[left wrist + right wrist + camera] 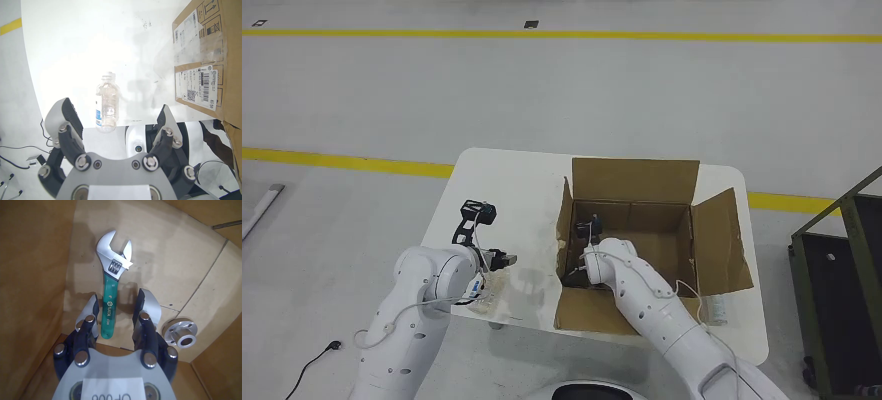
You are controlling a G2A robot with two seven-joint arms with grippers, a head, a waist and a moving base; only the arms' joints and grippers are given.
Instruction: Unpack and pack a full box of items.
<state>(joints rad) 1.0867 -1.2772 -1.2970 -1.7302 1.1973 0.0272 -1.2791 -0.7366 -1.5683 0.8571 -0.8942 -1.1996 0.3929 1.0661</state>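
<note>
Task's thing: an adjustable wrench (113, 283) with a steel head and a green-coated handle.
Where it is: flat on the floor of the cardboard box (34, 275), just beside one side wall. Its head points away from the right gripper (118, 304).
Right gripper: inside the box with its fingers spread on either side of the wrench handle. One finger is close against the handle and the other stands off it. Nothing is clamped yet.
Left gripper (116, 108): outside the box, over the table (512, 180), with fingers wide apart and empty.
Also outside the box: a clear plastic water bottle (106, 102) that seems to lie on its side, well apart from the box's labelled wall.
Also inside the box: a metal flange hub (180, 332) on the floor, on the side of the right gripper away from the wrench.
How the wrench will handle: probably rigid, dense and head-heavy. The bare steel is likely slick, while the coated handle should give the pads friction. It is not fragile.
Where to take hold: across the green handle, towards the head end, so the heavy jaw droops less when lifted.
Watch for: the wrench lies flat, so the fingertips must reach right down to the cardboard. The nearby box wall leaves little room for the finger on that side.
</note>
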